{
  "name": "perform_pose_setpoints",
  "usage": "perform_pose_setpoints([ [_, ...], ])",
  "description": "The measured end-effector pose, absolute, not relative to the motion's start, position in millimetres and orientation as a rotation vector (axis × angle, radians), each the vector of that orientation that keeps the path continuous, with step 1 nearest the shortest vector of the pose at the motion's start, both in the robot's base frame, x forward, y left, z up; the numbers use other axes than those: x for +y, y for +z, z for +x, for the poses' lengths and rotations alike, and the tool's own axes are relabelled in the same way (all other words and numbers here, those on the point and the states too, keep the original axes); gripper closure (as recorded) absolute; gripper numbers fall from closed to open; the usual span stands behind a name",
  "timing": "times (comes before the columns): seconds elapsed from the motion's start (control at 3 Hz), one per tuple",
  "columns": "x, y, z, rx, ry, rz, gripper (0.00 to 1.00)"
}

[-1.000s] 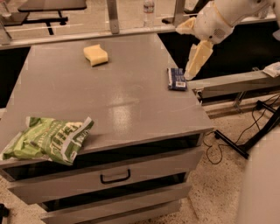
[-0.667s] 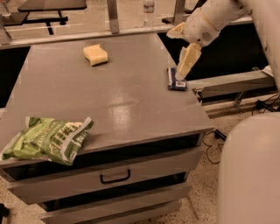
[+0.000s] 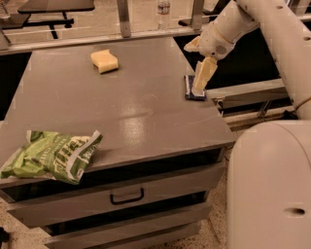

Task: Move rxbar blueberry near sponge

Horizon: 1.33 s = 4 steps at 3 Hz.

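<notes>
Tool [image 3: 199,86] down at the right edge of the counter [image 3: 121,112], hung from a white arm [image 3: 262,24] reaching in from the upper right, pale yellow and pointed downward with a slight lean to the left. Tip right over the right-hand part of the rxbar blueberry [image 3: 189,87], overlapping it in this view; cannot tell whether touching the wrapper or just above it. Fully open, with nothing gripped. Rxbar blueberry flat on the grey counter, dark navy, long side running away from the camera, close to the right edge and roughly halfway back. Sponge [image 3: 104,61] well apart from it, toward the far side and left of centre, pale yellow, wavy-edged, lying flat and alone. Bare grey surface between the two, with a dull sheen of reflected light near the middle. Green chip bag [image 3: 51,155] crumpled at the front left corner, partly overhanging the front edge, well away from both bar and sponge. Below the counter top, a drawer front [image 3: 73,206] with a dark handle [image 3: 127,197] at its middle, and a second front lower down. Large white rounded robot body [image 3: 269,185] filling the lower right, just beside the counter. Beyond the far edge, a pale metal rail [image 3: 97,40] running left to right, and a clear bottle [image 3: 164,7] standing behind it.
</notes>
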<state>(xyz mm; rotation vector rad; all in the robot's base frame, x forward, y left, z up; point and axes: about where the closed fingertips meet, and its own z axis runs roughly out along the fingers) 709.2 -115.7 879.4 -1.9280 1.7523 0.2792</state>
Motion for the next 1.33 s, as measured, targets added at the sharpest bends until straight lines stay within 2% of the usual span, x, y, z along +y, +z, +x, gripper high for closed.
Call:
perform_pose_setpoints([
  [0.67, -132.5, 842.5, 716.7, 1.819, 0.216, -1.991, 0.0],
  [1.0, -135.4, 832.5, 714.3, 1.827, 0.2, -2.025, 0.15],
  [1.33, -136.8, 829.9, 713.0, 1.83, 0.193, -2.041, 0.39],
])
